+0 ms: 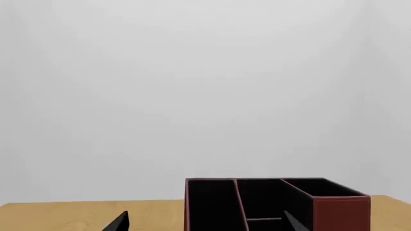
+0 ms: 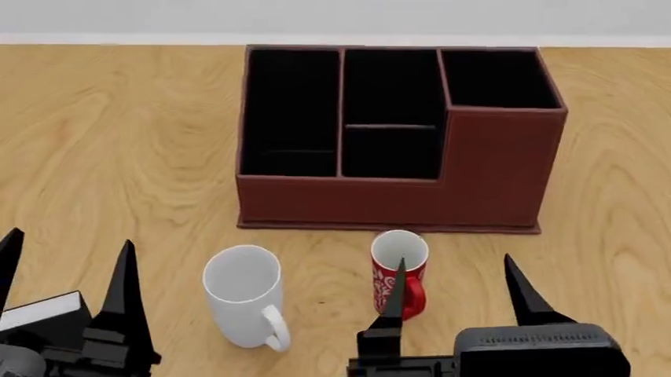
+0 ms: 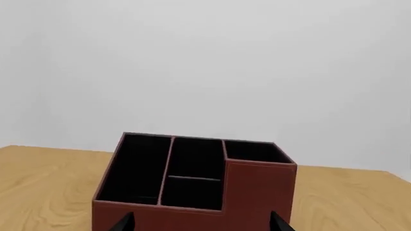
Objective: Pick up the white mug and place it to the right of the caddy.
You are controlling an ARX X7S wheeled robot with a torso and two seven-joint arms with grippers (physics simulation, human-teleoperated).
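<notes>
The white mug point(image 2: 243, 294) stands upright on the wooden table in the head view, near the front, its handle toward me. The caddy point(image 2: 394, 137), a reddish-brown box with black compartments, sits behind it; it also fills the lower part of both wrist views, as the caddy point(image 1: 276, 204) and the caddy point(image 3: 192, 187). My left gripper point(image 2: 65, 271) is open at the front left, to the left of the white mug. My right gripper point(image 2: 461, 287) is open at the front right, nothing between its fingers. Only the fingertip ends of my left gripper point(image 1: 202, 222) and right gripper point(image 3: 202, 222) show in the wrist views.
A red mug with white patterns point(image 2: 398, 271) stands just right of the white mug, directly in front of the caddy and beside my right gripper's left finger. A white-paged book corner point(image 2: 37, 310) shows at the front left. Bare tabletop point(image 2: 618, 196) lies right of the caddy.
</notes>
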